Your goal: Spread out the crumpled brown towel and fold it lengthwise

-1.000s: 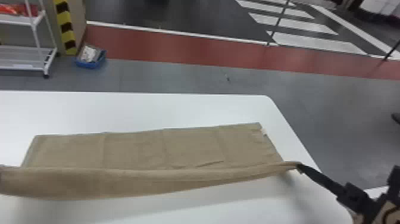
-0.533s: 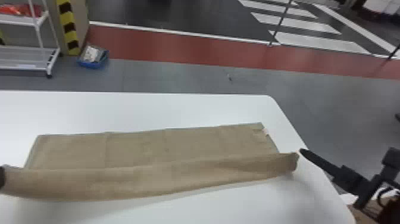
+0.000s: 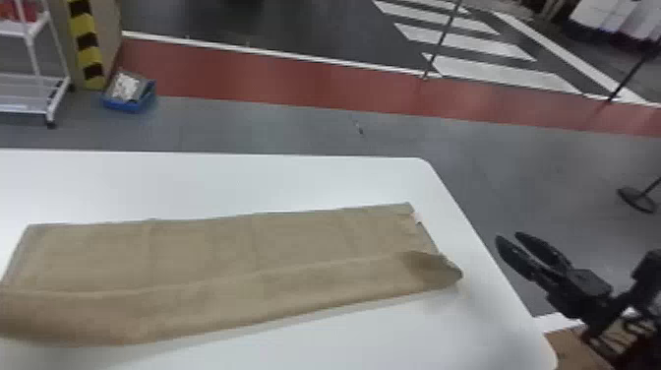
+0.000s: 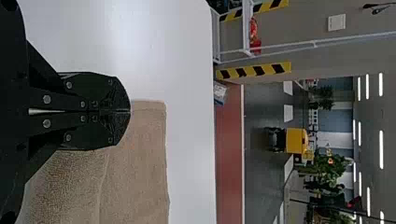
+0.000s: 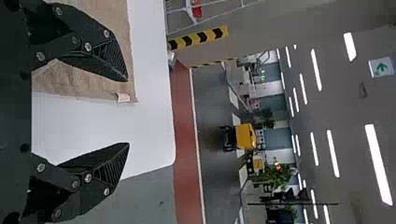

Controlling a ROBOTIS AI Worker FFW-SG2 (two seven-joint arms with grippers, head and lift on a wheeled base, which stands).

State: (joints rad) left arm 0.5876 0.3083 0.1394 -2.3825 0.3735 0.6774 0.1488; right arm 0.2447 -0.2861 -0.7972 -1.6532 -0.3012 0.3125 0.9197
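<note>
The brown towel (image 3: 216,246) lies as a long strip across the table, its near part folded back in a loose flap. The flap's right corner rests free, slightly raised. Off the table's right edge, my right gripper (image 3: 511,238) is apart from the cloth. Its fingers stand open with nothing between them in the right wrist view, where the right gripper (image 5: 127,112) has the towel's tagged corner (image 5: 122,97) beyond it. In the left wrist view my left gripper (image 4: 130,112) is shut on the towel (image 4: 135,168) near its left end; the pinched cloth is hidden by the fingers.
The white table (image 3: 211,182) has a rounded far right corner. A white rack (image 3: 49,98) and a blue bin (image 3: 129,93) stand on the floor beyond it, and a black stand base (image 3: 637,198) is at the right.
My right gripper has let go of the flap's right corner, drawn away to the right and opened. The flap's right end has dropped, while its left end has shifted a little.
</note>
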